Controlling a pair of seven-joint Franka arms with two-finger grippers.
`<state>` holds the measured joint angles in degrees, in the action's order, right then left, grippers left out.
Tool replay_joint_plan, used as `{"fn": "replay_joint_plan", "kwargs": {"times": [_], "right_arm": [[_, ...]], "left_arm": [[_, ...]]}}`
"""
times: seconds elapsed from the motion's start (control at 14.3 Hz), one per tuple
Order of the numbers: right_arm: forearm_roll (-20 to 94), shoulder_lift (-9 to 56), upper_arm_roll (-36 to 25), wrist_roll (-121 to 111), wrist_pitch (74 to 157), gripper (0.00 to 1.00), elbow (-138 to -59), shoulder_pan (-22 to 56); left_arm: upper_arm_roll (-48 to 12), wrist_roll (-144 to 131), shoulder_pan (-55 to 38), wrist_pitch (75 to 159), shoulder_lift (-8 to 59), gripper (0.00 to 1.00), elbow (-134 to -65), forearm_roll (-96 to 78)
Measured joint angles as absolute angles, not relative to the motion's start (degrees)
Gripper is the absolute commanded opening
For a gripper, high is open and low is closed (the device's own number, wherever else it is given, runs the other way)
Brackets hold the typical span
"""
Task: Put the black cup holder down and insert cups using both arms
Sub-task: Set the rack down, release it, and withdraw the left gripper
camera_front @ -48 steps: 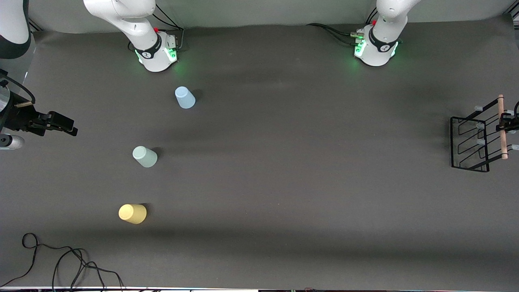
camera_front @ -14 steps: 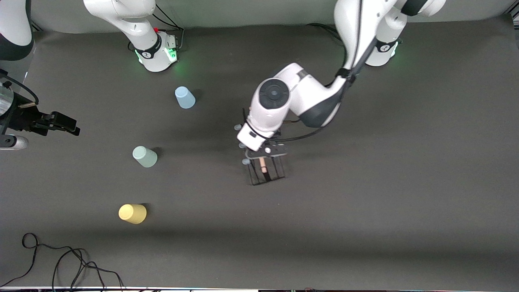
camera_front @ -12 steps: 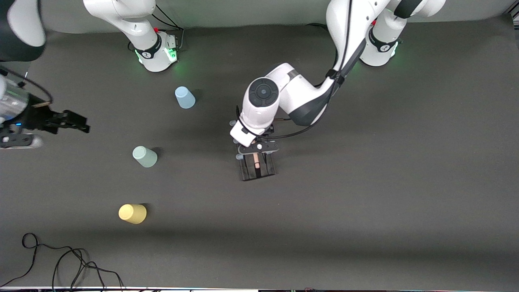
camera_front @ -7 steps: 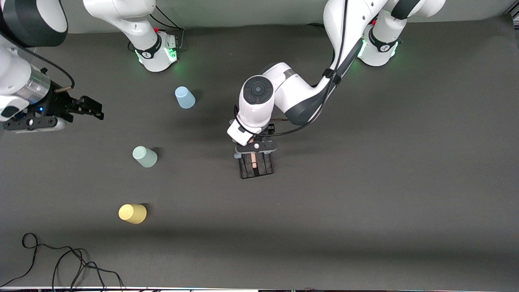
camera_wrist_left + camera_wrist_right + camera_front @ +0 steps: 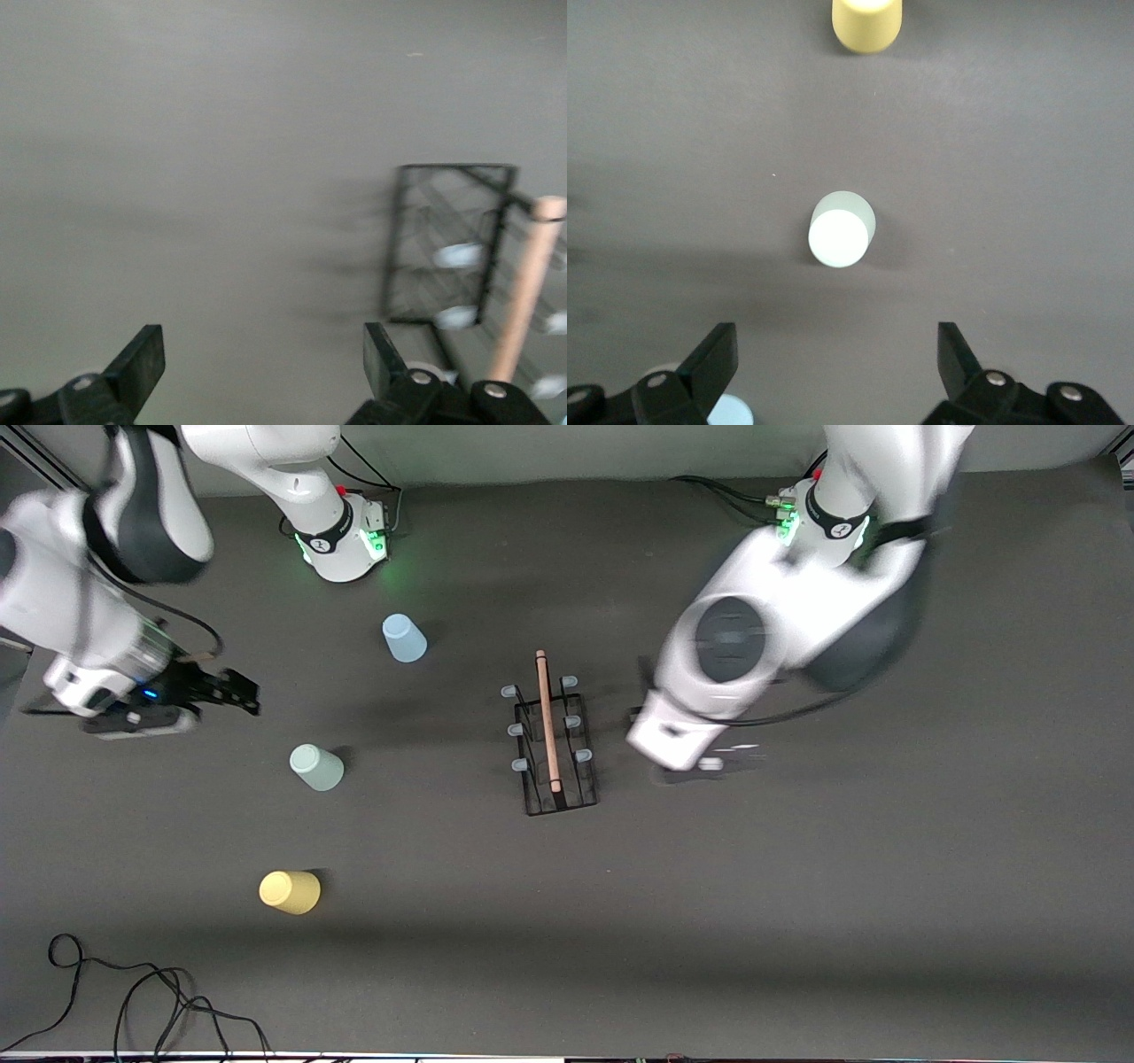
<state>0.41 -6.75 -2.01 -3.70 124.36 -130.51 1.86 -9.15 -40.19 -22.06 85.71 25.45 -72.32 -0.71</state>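
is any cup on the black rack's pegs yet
No: in the front view the black cup holder has bare pegs, and the blue, mint and yellow cups stand apart from it on the table.

The light is soft and even, coming from above. The dark table (image 5: 797,921) has no glare. Small green lamps glow at both arm bases at the top of the front view. Cups throw short soft shadows. The left arm (image 5: 780,629) looks smeared with blur. In the left wrist view the black cup holder (image 5: 452,243) is fuzzy too.
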Motion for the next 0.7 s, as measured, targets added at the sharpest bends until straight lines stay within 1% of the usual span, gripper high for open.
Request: {"fn": "replay_joint_plan", "kwargs": {"times": [0.14, 0.28, 0.56, 0.7], "right_arm": [[0.4, -3.0, -1.9, -3.7, 130.9, 1.0, -133.7, 1.9], [0.4, 1.7, -1.9, -3.7, 136.1, 1.0, -134.3, 2.0], [0.4, 9.7, -1.9, -3.7, 143.2, 1.0, -134.4, 2.0], [0.4, 12.0, -1.9, -3.7, 145.3, 1.0, -134.4, 2.0]], "left_arm": [[-9.0, -32.7, -15.4, 79.4, 21.5, 1.0, -72.7, -0.6], [-8.8, -25.0, -9.1, 77.3, 17.9, 0.99, -74.8, -0.2], [-8.6, -8.4, 3.2, 78.0, 12.6, 0.99, -82.0, 0.3], [-8.5, -2.7, 7.9, 81.5, 9.9, 0.99, -87.4, 0.4]]}}
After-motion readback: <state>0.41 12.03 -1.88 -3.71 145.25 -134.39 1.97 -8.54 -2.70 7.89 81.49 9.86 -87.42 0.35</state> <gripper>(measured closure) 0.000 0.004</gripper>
